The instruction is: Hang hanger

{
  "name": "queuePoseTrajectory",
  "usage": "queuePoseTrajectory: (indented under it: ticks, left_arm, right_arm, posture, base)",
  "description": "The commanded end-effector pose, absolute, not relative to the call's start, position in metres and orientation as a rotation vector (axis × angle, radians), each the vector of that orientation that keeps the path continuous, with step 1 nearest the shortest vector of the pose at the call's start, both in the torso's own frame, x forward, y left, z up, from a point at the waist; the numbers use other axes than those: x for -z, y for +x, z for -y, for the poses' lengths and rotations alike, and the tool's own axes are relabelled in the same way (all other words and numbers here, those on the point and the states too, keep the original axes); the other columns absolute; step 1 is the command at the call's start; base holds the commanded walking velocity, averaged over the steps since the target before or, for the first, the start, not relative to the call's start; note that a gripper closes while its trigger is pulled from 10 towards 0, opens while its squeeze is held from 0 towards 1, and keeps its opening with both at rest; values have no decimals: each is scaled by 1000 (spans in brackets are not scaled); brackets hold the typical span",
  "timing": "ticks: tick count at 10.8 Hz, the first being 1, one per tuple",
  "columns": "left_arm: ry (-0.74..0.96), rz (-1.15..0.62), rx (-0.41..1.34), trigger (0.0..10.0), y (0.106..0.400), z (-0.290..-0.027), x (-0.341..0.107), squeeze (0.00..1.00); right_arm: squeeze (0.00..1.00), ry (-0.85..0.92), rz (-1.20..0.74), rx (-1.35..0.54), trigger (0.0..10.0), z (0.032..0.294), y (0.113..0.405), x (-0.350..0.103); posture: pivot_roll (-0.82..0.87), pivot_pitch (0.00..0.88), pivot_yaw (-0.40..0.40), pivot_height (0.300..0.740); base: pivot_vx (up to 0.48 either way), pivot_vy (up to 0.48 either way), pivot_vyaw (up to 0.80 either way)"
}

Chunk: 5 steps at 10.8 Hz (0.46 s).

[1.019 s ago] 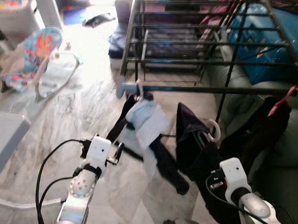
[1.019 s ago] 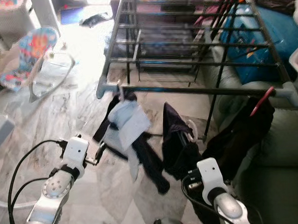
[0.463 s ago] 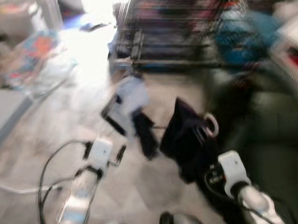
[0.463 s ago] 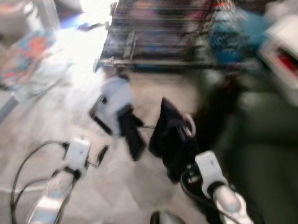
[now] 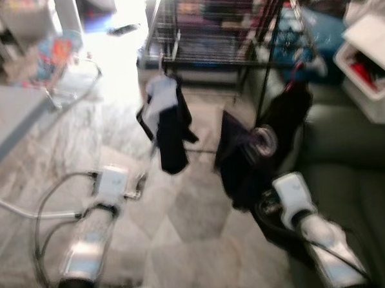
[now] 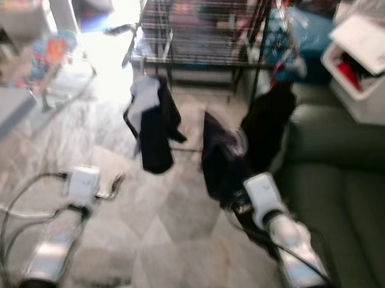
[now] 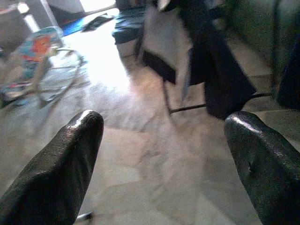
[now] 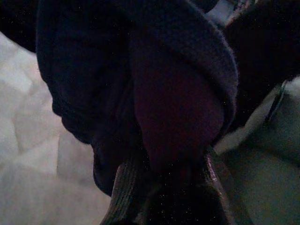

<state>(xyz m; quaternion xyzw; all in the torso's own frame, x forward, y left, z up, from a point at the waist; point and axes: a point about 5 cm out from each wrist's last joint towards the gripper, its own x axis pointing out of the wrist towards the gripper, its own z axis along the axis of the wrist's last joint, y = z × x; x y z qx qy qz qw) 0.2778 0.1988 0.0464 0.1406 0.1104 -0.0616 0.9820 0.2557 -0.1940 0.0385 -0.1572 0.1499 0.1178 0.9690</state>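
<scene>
Blur smears our head views, yet we see the right gripper (image 8: 164, 187) clamped on a dark garment (image 5: 235, 158) bearing a white hanger (image 5: 266, 140) hook, held low before the drying rack (image 5: 225, 26). Our left gripper (image 7: 164, 154) hovers over the marble floor (image 7: 140, 178), fingers (image 7: 61, 164) spread wide, holding nothing.

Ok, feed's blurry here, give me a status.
Left gripper open, empty, over the floor. Right gripper shut on dark garment with white hanger hook. Drying rack ahead, clothes hanging from its front bar.
</scene>
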Motion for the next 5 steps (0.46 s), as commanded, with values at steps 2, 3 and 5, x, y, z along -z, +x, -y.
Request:
queuePoseTrajectory:
  ticks: [2,3,5]
  left_arm:
    - [287,-200,123,10000,289,-198,-51,0]
    - [290,-197,116,10000,292,-200,-51,0]
    - [311,-180,102,10000,295,-206,-53,0]
  right_arm:
    - [0,-256,-219,-189,10000,187,271,-52]
    - [0,-268,-198,-168,10000,186,275,-52]
    - [0,-182,-195,-116,10000,192,279,-53]
  posture:
    - [-22,0,-37,740]
    - [-23,0,-36,740]
    - [-18,0,-32,740]
  base:
    - [-272,0,0]
    - [-277,0,0]
    - [0,0,0]
